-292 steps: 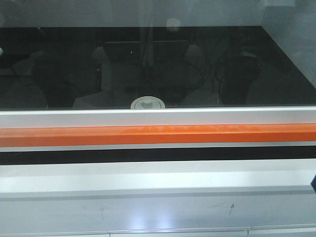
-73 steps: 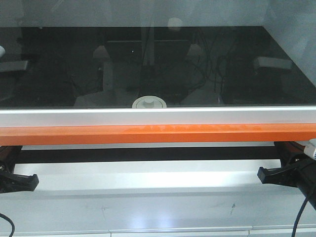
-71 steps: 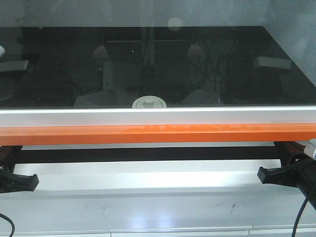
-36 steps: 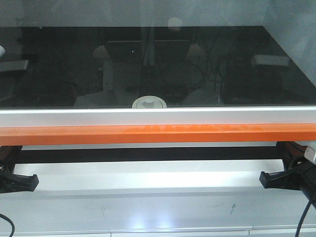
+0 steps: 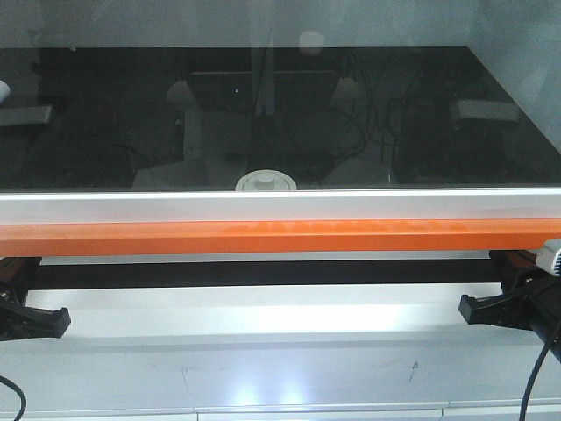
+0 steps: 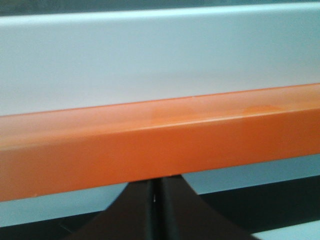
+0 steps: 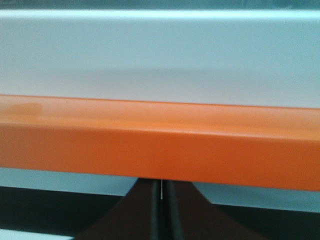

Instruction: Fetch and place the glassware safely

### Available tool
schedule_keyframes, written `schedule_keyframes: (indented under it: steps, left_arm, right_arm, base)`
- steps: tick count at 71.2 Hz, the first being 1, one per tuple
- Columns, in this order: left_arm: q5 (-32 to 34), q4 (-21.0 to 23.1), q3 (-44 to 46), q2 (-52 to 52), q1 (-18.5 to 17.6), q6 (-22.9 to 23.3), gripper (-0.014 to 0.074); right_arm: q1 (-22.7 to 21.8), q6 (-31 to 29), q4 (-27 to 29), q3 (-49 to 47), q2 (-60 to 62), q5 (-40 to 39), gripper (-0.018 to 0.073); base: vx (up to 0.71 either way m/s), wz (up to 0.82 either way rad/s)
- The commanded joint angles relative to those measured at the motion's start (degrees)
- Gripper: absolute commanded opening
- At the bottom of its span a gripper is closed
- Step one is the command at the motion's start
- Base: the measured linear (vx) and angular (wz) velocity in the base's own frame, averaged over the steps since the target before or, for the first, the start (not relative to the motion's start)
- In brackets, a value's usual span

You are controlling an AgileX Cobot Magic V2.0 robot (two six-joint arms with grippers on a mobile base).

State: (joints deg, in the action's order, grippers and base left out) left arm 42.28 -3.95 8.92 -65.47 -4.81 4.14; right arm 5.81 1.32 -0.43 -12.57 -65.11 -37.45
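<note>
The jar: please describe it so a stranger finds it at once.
A long orange bar crosses the front view, a white rail above it. Over the rail's middle the jar shows only its lid, a pale knobbed disc against the dark glass.

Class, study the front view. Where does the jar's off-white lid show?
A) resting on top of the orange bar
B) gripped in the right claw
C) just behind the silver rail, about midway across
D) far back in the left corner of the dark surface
C: the lid peeks up right behind the silver rail, near the middle, above the orange bar.
</note>
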Motion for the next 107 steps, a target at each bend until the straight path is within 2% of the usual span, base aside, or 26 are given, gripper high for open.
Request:
schedule_keyframes:
  steps: [1, 23, 33, 77, 91, 107]
  left_arm:
    - [10.7, 1.1, 5.5, 0.7, -0.1, -0.6, -0.0007]
    - [10.4, 1.0, 7.2, 0.0, -0.1, -0.6, -0.0007]
    - [12.0, 1.0, 7.2, 0.1, -0.1, -2.0, -0.0007]
    - [15.2, 1.0, 7.5, 0.3, -0.1, -1.5, -0.0007]
    - [10.9, 0.5, 11.4, 1.6, -0.1, -1.5, -0.0007]
    - [10.5, 0.4, 14.5, 1.8, -0.1, -1.4, -0.0007]
  right_arm:
    - [-0.3, -0.4, 0.4, -5.8, 0.7, -15.0, -0.0001]
    - [-0.3, -0.4, 0.4, -7.0, -3.1, -16.4, -0.0001]
    - [-0.3, -0.4, 0.0, -7.0, -3.2, -18.1, -0.0001]
    - [-0.3, -0.2, -0.5, -8.6, -3.1, -19.7, -0.0001]
    - [-0.3, -0.2, -2.6, -11.9, -3.1, -17.7, -0.0001]
    - [-0.3, -0.2, -2.7, -13.8, -1.2, -17.6, -0.0001]
  base:
    - [0.00, 0.01]
    - [-0.01, -0.01]
    - [-0.03, 0.00]
    - [-0.01, 0.00]
    - [0.00, -0.01]
    - [-0.02, -0.01]
